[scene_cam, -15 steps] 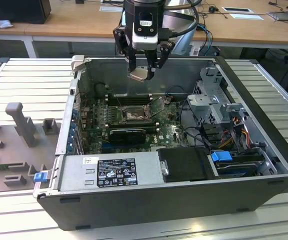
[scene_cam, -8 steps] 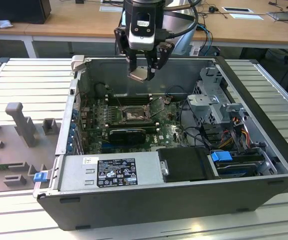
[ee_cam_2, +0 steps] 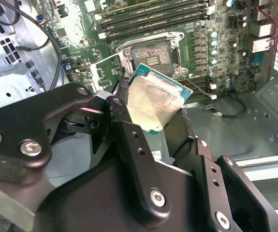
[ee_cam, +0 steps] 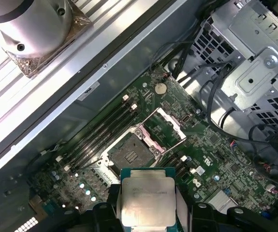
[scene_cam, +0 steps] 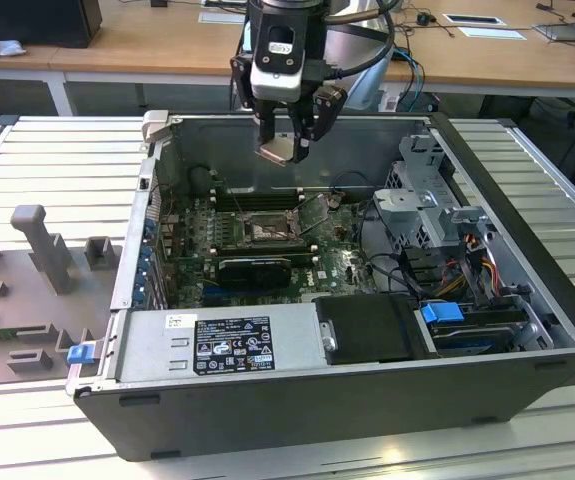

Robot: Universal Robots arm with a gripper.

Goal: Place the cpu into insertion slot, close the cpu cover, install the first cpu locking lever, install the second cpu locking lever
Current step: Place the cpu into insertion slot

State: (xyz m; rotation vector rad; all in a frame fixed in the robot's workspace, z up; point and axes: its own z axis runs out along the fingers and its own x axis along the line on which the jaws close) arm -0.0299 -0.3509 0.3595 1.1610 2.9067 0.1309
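Your end effector is clamped on the cpu. Its two black fingers press opposite edges of the chip, so the pale metal lid faces the wrist cameras with a thin green rim showing around it. In the exterior view it hangs above the open computer case, near the far wall and well clear of the motherboard below. That case lies on its side on the slatted tabletop. Looking past the chip in the first wrist view, you can see the insertion slot lying bare, with its dark contact field exposed. The cpu cover is swung up and open just beside it, and both sit alongside the long black memory slots, so nothing is seated yet. Treat the chip as very light, thin and stiff. It should not flex in the grip, but the smooth lid looks slippery, and I would judge the underside contacts and the slot's contact field to be the fragile parts. The edge hold you have now looks like the right place to grip, because it keeps the pads off both faces. The chip appears slightly tilted between the fingers in the second wrist view. A light part held only by its rims could twist or slip if it is nudged against the silver rim of the slot.
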